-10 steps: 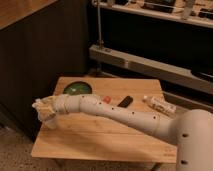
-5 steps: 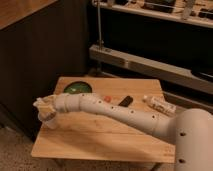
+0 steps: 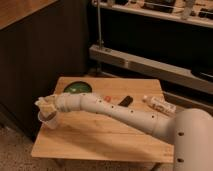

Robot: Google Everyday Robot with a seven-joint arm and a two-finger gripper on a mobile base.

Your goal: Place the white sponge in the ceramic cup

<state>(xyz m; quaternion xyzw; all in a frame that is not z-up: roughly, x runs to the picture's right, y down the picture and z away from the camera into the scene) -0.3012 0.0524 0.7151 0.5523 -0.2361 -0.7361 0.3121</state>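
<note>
The pincer (image 3: pixel 44 104) hung at the wooden bench's (image 3: pixel 105 137) nine o'clock edge, gripping the soft cream white sponge (image 3: pixel 48 106). The tapered, smooth ceramic cup (image 3: pixel 48 120) stood directly beneath; a round green bowl (image 3: pixel 77 88) lay toward eleven o'clock.

There is one table (image 3: pixel 100 137). On it sits one green bowl (image 3: pixel 77 88), one white cup (image 3: pixel 48 120), one small black thing (image 3: pixel 125 100) and one long white tube (image 3: pixel 159 104). There is one robot arm (image 3: pixel 125 114) with one gripper (image 3: pixel 46 105), right above the cup. I can see one pale sponge (image 3: pixel 48 106) at the gripper.
</note>
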